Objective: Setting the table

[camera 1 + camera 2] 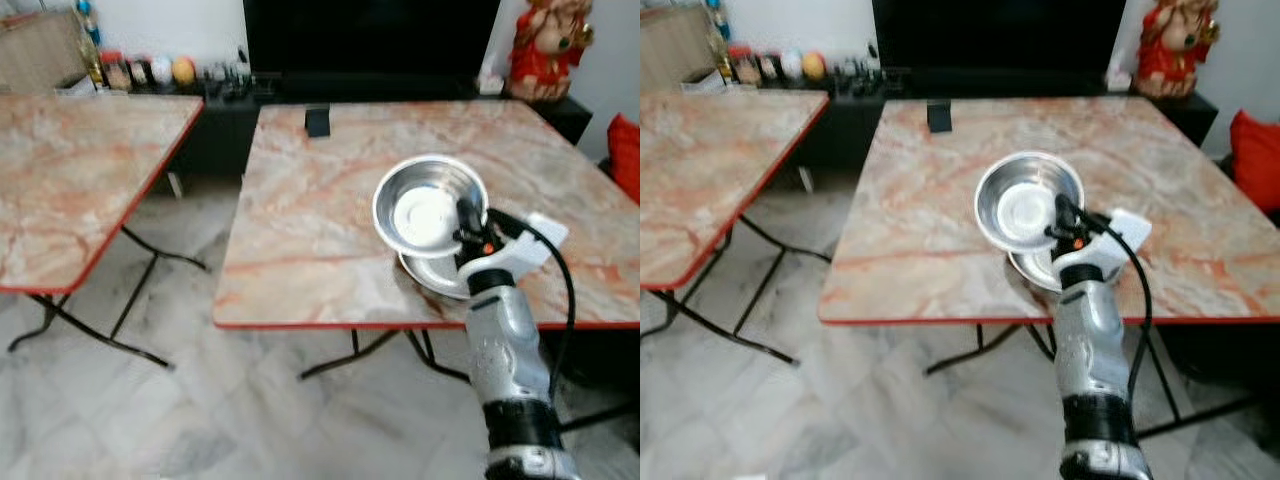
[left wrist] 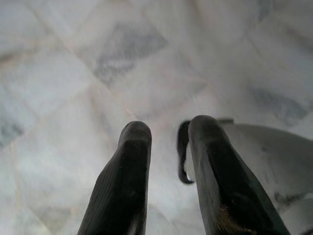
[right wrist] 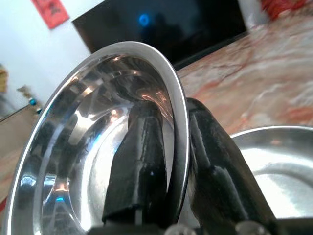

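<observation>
A shiny steel bowl (image 1: 430, 205) hangs tilted well above the marble table (image 1: 310, 220), near its front edge. My right gripper (image 1: 468, 222) is shut on the bowl's rim, with one finger inside the bowl and one outside, as the right wrist view shows close up (image 3: 168, 110). Directly beneath the bowl a second steel bowl (image 1: 432, 274) rests on the table, partly hidden by the first. My left gripper (image 2: 171, 129) hangs idle over the pale floor tiles, open with nothing between its fingers.
A second marble folding table (image 1: 70, 180) stands to the left, with a floor gap between the two. A small black object (image 1: 317, 120) sits at the far edge of the near table. Behind are a dark TV cabinet (image 1: 230, 110), a red figurine (image 1: 548, 45) and a red cushion (image 1: 625, 150).
</observation>
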